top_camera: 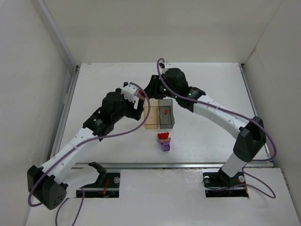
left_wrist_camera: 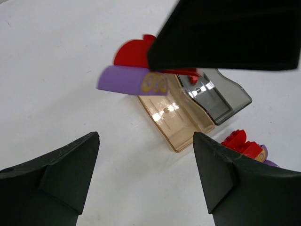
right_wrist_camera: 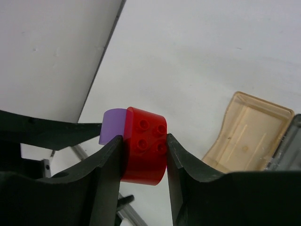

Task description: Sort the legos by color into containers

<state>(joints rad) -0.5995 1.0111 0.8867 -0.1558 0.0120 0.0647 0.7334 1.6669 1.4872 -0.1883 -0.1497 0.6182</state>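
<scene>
From above, the left arm (top_camera: 80, 141) stretches from the near left corner up to mid-table (top_camera: 108, 75), elbow low, and the left claw (top_camera: 138, 107) points across at the tan bin (top_camera: 151, 114) just beside its tips. The right arm (top_camera: 221, 117) rises from the near right, bends over, and reaches back past the bins. That puts the right claw (top_camera: 151, 89) just beyond the left claw, on the far side of the tan bin. This view is too small to tell how either claw's fingers stand. The grey bin (top_camera: 166, 118) touches the tan one on the side away from the left claw and holds one red lego (top_camera: 166, 112). A heap of legos (top_camera: 164, 141), red over purple, lies on the table on the near side of the bins.

From the left wrist, the left claw (left_wrist_camera: 146, 160) is spread wide with nothing between its fingers (left_wrist_camera: 51, 179). Straight ahead and above it hangs the right claw (left_wrist_camera: 225, 33), carrying a red brick (left_wrist_camera: 131, 52) with a purple piece (left_wrist_camera: 129, 81) joined to it. Past that pair sit the tan bin (left_wrist_camera: 188, 134), glare on its floor, and the grey bin (left_wrist_camera: 225, 101) beside it. The heap (left_wrist_camera: 242, 143) peeks out behind the right-hand finger.

From the right wrist, the right claw (right_wrist_camera: 145, 147) is clenched on the red brick (right_wrist_camera: 141, 129), studs facing the camera. The purple piece (right_wrist_camera: 113, 126) sticks out to one side, clear of the fingers (right_wrist_camera: 108, 165). Ahead and to the right of the claw lies the tan bin (right_wrist_camera: 263, 113), with an edge of the grey bin (right_wrist_camera: 295, 141) at the frame's border.
</scene>
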